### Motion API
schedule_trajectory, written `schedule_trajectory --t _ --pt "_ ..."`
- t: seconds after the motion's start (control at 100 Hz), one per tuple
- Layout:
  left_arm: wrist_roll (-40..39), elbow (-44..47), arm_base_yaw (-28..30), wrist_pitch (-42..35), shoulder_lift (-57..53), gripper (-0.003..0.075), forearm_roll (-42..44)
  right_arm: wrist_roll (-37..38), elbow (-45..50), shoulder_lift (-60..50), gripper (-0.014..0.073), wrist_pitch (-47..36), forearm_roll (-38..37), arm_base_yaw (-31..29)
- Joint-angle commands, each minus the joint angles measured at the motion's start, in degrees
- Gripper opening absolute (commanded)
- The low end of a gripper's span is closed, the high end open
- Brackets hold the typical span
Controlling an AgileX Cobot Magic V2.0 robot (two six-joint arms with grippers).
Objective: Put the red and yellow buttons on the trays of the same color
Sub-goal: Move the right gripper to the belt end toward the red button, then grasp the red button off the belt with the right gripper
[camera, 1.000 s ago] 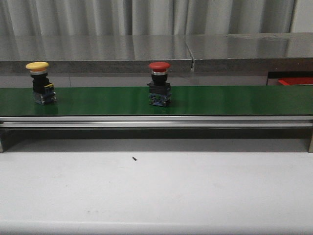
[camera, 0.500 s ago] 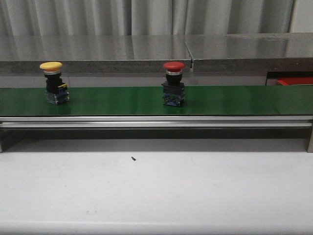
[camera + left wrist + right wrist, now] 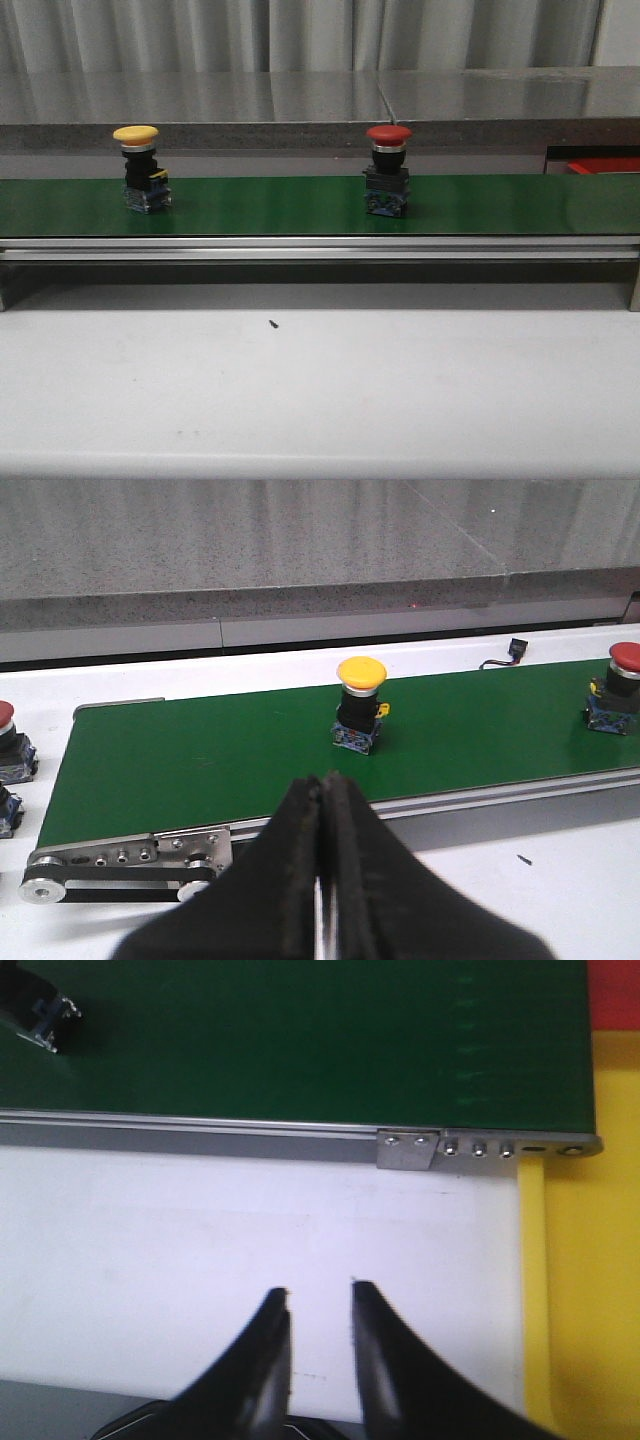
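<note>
Both buttons have ridden rightward along the green belt, the yellow button trailing the red button near mid-belt, neither grasped: the left gripper is clenched empty, the right gripper slightly parted, so interception looks imminent.

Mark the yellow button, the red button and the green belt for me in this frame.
yellow button (image 3: 136,133), front view, on its yellow cap.
red button (image 3: 388,133), front view, on its red cap.
green belt (image 3: 270,205), front view, on the bare stretch between the two buttons.
</note>
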Motion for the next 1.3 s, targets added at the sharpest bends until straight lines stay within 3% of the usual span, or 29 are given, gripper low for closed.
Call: schedule_trajectory --t 0.0,0.08,0.15,0.33,0.56,0.79,1.16,1.23,1.29 --pt "-0.53 -1.56 -0.49 -3.88 0.06 -0.0019 -1.44 -1.27 -1.96 1.13 0.0412 -4.26 1.25 0.04" --pt "-0.53 -1.56 -0.49 -3.88 0.06 -0.0019 -1.44 -2.32 -1.96 2.19 0.0603 -6.45 1.67 0.04" --pt "-0.53 -1.56 -0.49 -3.88 0.06 -0.0019 -1.44 -4.93 -1.96 2.83 0.0666 -8.37 3.02 0.21" --pt "-0.53 -1.56 -0.49 -3.88 0.06 -0.0019 -1.44 -11.99 -5.02 6.73 0.0655 -10.46 7.49 2.64" --pt "-0.53 -1.56 -0.49 -3.88 0.06 -0.0019 -1.44 -16.50 -13.76 17.95 0.0655 -9.58 7.49 7.44" --pt "-0.53 -1.56 -0.49 -3.88 0.06 -0.0019 -1.44 -17.26 -22.65 29.06 0.0655 -9.28 7.44 11.47" --pt "-0.53 -1.56 -0.49 -3.88 0.06 -0.0019 -1.44 -17.26 -33.25 41.29 0.0652 -8.65 7.38 11.69" --pt "-0.53 -1.56 -0.49 -3.88 0.06 -0.0019 -1.44 -17.21 -34.00 42.42 0.0599 -8.39 7.06 11.69" --pt "-0.53 -1.56 -0.49 -3.88 0.06 -0.0019 -1.44 -17.15 -33.98 42.73 0.0492 -7.72 7.00 11.61"
